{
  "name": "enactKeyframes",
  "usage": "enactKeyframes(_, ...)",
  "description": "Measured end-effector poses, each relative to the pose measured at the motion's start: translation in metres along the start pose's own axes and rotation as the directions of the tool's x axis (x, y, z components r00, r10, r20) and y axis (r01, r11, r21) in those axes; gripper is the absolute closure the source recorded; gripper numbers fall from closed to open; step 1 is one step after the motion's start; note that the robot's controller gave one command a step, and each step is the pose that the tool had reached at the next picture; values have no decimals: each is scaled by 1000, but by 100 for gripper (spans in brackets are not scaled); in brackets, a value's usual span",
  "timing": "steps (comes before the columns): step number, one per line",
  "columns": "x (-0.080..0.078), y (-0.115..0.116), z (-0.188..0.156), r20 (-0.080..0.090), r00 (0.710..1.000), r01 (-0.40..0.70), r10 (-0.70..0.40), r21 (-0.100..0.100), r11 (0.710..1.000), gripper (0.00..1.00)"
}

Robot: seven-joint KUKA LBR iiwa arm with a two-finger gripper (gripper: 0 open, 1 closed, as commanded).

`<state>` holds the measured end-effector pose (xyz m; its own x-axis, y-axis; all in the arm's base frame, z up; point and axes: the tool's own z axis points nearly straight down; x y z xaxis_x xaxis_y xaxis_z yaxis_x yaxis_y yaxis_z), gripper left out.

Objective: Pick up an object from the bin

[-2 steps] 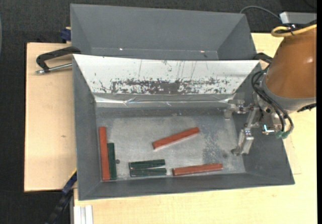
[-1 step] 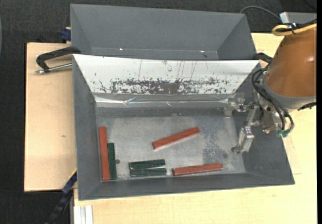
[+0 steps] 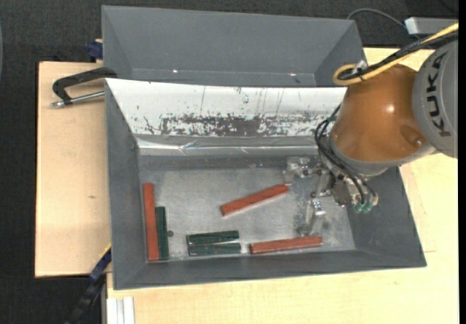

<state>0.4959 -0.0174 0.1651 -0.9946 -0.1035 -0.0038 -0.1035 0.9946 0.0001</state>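
Observation:
My gripper point(image 3: 314, 215) hangs low at the right side of the bin, under the arm's orange cover. Just below it, along the front wall, a flat red bar point(image 3: 285, 245) lies almost level. To the gripper's left a second red bar point(image 3: 255, 200) lies slantwise on the floor, its right end raised toward the gripper. I see nothing held in the gripper.
A dark green block point(image 3: 213, 242) lies by the front wall left of centre. At the far left a long red bar point(image 3: 150, 222) and a dark green bar point(image 3: 161, 231) lie side by side along the wall. The arm's orange cover overhangs the bin's right rim.

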Motion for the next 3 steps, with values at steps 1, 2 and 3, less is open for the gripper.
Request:
enactKeyframes(1,-12,24,6,-1,1000,12,-12,-1,1000,0)
enactKeyframes(2,-55,53,29,5,987,163,-163,0,987,0)
enactKeyframes(3,-69,47,87,3,991,136,-136,-1,991,0)
